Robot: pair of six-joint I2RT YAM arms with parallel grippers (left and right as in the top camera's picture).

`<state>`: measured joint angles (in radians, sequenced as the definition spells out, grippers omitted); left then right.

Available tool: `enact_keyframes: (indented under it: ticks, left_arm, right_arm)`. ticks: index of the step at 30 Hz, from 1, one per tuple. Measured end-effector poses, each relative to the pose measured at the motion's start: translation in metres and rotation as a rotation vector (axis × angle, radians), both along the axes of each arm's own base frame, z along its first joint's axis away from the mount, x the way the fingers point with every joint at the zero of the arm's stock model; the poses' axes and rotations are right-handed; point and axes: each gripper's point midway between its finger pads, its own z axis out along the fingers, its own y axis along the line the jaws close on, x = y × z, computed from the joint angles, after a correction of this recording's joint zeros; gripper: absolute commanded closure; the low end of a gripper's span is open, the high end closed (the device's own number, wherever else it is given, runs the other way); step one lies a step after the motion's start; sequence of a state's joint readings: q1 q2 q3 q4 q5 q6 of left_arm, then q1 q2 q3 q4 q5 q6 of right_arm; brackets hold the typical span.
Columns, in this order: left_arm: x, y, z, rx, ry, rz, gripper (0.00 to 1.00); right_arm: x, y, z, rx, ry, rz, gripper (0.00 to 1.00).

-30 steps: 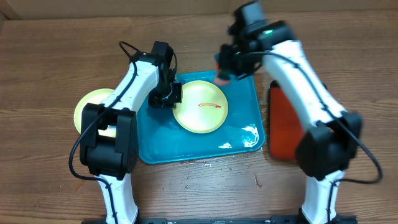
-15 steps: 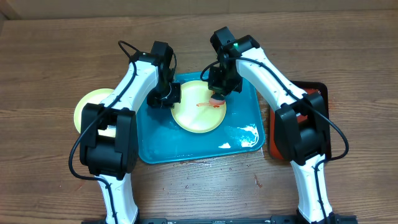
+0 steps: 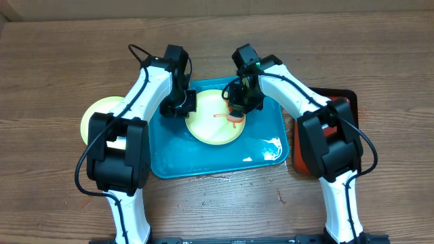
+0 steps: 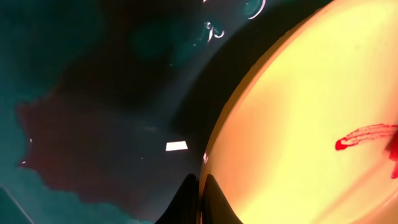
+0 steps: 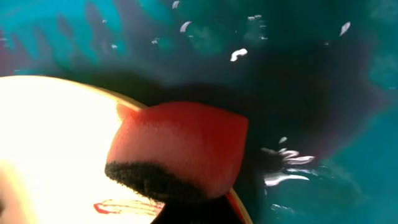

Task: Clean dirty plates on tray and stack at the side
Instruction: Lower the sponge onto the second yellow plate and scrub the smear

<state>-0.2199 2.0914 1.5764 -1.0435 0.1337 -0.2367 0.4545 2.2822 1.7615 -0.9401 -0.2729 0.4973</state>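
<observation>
A pale yellow-green plate point(image 3: 213, 130) with a red smear point(image 3: 227, 115) lies on the teal tray point(image 3: 203, 159). My left gripper point(image 3: 182, 107) is shut on the plate's left rim; in the left wrist view the fingertips point(image 4: 200, 190) pinch the edge of the plate point(image 4: 311, 124). My right gripper point(image 3: 241, 102) is shut on a red sponge point(image 5: 180, 143) with a black scouring side. The sponge rests at the plate's right edge, just beside the smear point(image 5: 124, 205). A second yellow-green plate point(image 3: 95, 115) lies on the table to the left. The light blue plate is out of view.
A red tray with a black rim point(image 3: 315, 146) lies right of the teal tray, partly under my right arm. Water shines on the teal tray's right front part point(image 3: 271, 146). The table is brown wood point(image 3: 54, 54).
My right arm has swung in from the back right and come down onto the plate with the sponge. My left arm has not moved.
</observation>
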Motion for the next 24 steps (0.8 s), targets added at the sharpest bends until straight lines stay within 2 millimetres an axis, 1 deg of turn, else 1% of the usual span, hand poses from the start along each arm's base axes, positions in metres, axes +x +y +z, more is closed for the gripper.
enact_keyframes:
  ticks: [4, 9, 12, 15, 18, 20, 21, 22, 24]
  left_arm:
    - [0.001, 0.005, 0.000, 0.004, 0.000, 0.010, 0.96]
    - [0.002, 0.006, 0.000, -0.001, -0.003, 0.015, 0.96]
    - [0.005, 0.005, 0.000, -0.008, -0.014, 0.016, 0.96]
    - [0.006, 0.005, 0.000, -0.012, -0.016, 0.017, 0.96]
    - [0.005, 0.004, -0.001, -0.014, -0.012, 0.016, 0.96]
    - [0.004, 0.004, -0.001, -0.018, -0.010, 0.015, 0.96]
    - [0.004, 0.003, -0.001, -0.021, -0.010, 0.015, 0.96]
    - [0.004, 0.002, -0.001, -0.028, -0.009, 0.014, 0.96]
    - [0.003, -0.001, 0.000, -0.045, -0.005, 0.012, 0.96]
  right_arm:
    - [0.001, 0.010, 0.002, 0.079, 0.005, 0.005, 0.96]
    - [-0.003, 0.031, 0.007, 0.186, 0.015, 0.036, 0.96]
    - [-0.012, 0.051, 0.009, 0.222, 0.016, 0.079, 0.96]
    - [-0.030, 0.077, 0.012, 0.248, 0.024, 0.140, 0.96]
    - [-0.044, 0.092, 0.014, 0.266, 0.039, 0.180, 0.96]
    - [-0.051, 0.097, 0.014, 0.273, 0.051, 0.194, 0.96]
    - [-0.052, 0.096, 0.014, 0.270, 0.058, 0.195, 0.96]
    - [-0.054, 0.094, 0.013, 0.263, 0.068, 0.192, 0.96]
    - [-0.056, 0.081, 0.012, 0.219, 0.106, 0.169, 0.96]
